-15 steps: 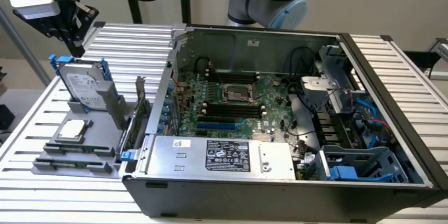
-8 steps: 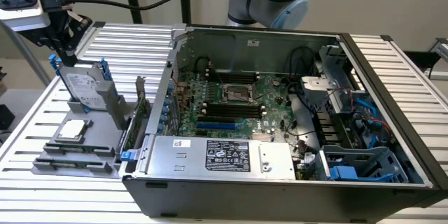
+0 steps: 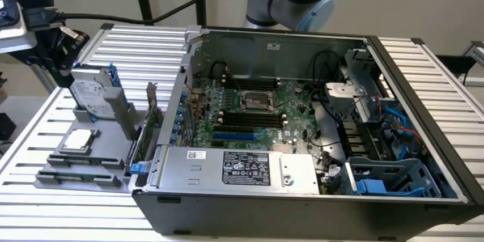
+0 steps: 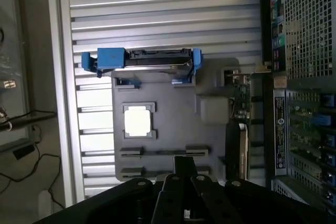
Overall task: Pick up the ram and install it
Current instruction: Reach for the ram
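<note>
Because the tray [image 4: 173,124] holds the ram [image 4: 163,152] on edge in a slot, its long top edge stands free for gripping. It sits just beneath the pincer [image 4: 184,167], which hangs above it, its fingers together. Beside the pincer, the case [image 3: 302,219] lies open, so its memory slots [image 3: 250,118] face up.

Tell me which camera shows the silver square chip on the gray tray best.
The wrist view: it looks straight down on the chip, so its whole square face shows in the gray tray. On the exterior view's left the chip is seen at a slant.
</note>
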Controlling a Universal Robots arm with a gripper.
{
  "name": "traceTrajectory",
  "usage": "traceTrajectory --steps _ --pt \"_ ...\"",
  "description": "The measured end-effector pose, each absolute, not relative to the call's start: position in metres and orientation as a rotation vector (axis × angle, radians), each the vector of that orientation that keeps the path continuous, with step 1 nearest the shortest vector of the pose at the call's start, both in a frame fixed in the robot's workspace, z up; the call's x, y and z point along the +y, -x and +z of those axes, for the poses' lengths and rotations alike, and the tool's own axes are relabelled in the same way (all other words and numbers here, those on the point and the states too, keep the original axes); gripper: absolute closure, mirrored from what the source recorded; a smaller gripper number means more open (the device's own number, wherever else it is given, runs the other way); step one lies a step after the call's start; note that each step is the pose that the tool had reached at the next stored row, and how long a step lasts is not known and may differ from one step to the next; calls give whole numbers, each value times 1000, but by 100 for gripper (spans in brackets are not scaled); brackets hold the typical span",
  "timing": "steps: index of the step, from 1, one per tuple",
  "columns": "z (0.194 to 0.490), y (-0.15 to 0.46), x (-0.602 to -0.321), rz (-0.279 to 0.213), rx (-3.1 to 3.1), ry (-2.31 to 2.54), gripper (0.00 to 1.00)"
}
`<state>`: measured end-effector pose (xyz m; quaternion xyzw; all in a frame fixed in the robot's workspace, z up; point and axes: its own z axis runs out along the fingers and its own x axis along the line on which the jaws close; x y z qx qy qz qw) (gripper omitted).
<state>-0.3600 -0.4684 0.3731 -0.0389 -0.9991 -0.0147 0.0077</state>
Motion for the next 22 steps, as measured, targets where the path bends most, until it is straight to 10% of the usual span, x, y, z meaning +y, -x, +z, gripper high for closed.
traceTrajectory --steps 22 --pt "363 360 -523 -2 -3122 93 89"
